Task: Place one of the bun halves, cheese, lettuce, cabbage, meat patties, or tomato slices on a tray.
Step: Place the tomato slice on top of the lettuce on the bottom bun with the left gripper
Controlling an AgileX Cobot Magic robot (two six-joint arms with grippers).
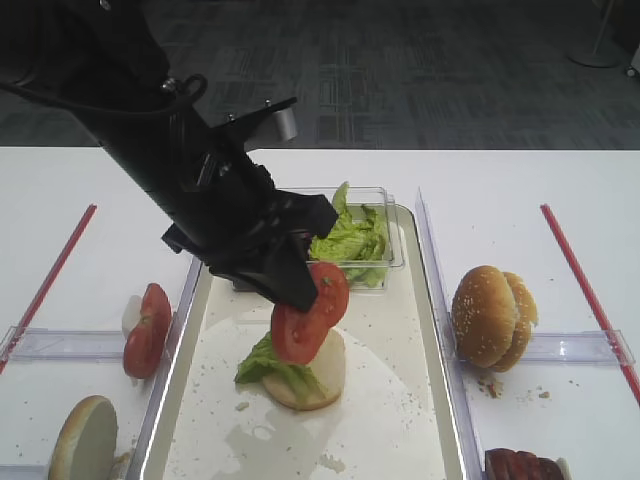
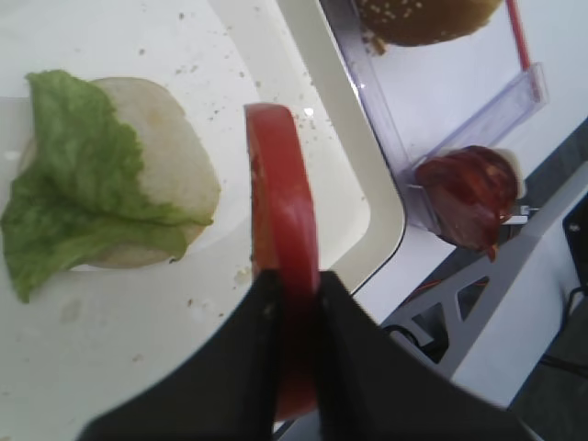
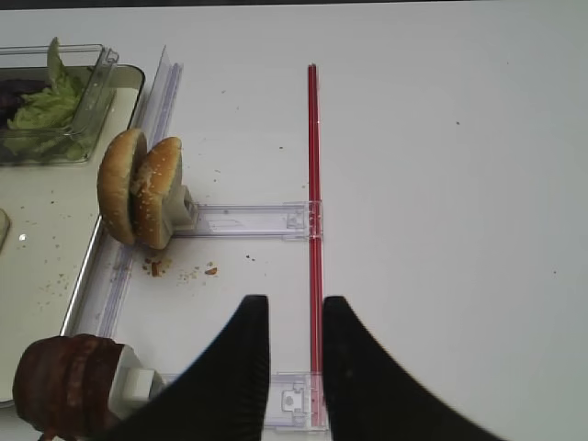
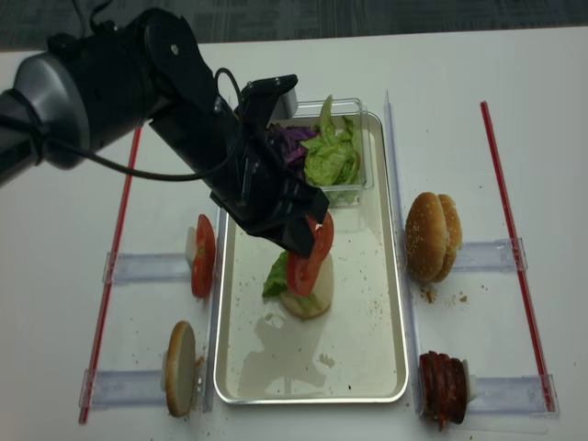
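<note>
The left gripper [image 2: 289, 303] is clamped on 2 overlapping tomato slices [image 1: 310, 312], pinching them edge-on across their faces so the discs stand nearly upright between the 2 black fingers [image 2: 248, 340], with most of the slices sticking out beyond the tips. They hang over the middle of the tray [image 1: 425, 300], just above and slightly to the side of a bun half [image 1: 318, 375] that lies cut face up on the tray floor with a lettuce leaf [image 2: 64, 193] draped over part of it. The slices look light, thin, wet and soft; a flat pinch near their rims seems the sensible hold, since squeezing through the seedy centres could tear them, and their slick skin may let them slip or stick to a finger on release. Lowering them close to the lettuce and tilting them flat before letting go would probably keep them from rolling off. Outward from there, a clear tub [image 1: 385, 225] of more lettuce sits at the tray's far end, spare tomato slices [image 1: 145, 330] stand in a rack on the left, bun halves [image 1: 490, 315] on the right, and meat patties [image 4: 444, 386] nearer the front right. The right gripper [image 3: 289, 354] hovers over the bare table by a red strip [image 3: 313, 184], its fingers slightly apart and holding nothing.
</note>
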